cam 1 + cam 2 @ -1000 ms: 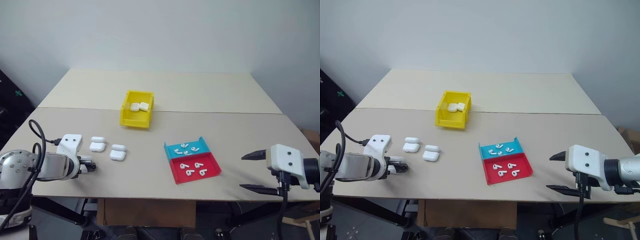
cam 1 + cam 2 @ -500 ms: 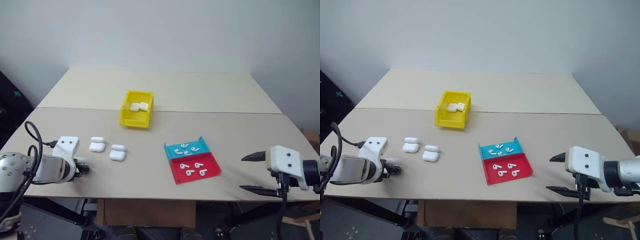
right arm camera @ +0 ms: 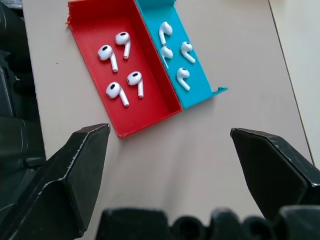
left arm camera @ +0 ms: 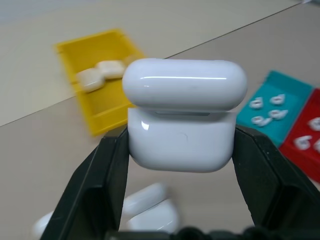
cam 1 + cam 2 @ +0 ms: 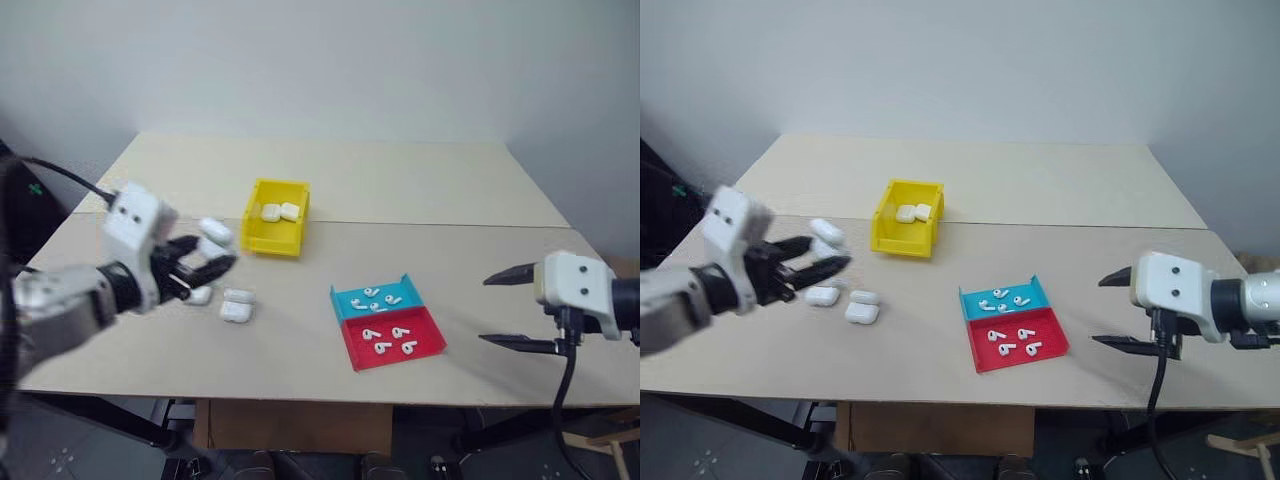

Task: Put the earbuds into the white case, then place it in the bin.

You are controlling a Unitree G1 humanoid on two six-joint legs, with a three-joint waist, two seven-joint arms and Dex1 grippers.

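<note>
Your left end effector (image 4: 180, 150) is clamped on the white case (image 4: 182, 117), held above the table (image 5: 300, 340) near its left edge. Your right end effector (image 5: 510, 308) stands spread wide and empty above the table's right side, with open table between them. The bin (image 5: 273, 232) holds two cases; the red tray (image 3: 125, 75) and blue tray (image 3: 192, 75) each hold four earbuds (image 3: 122, 42).
</note>
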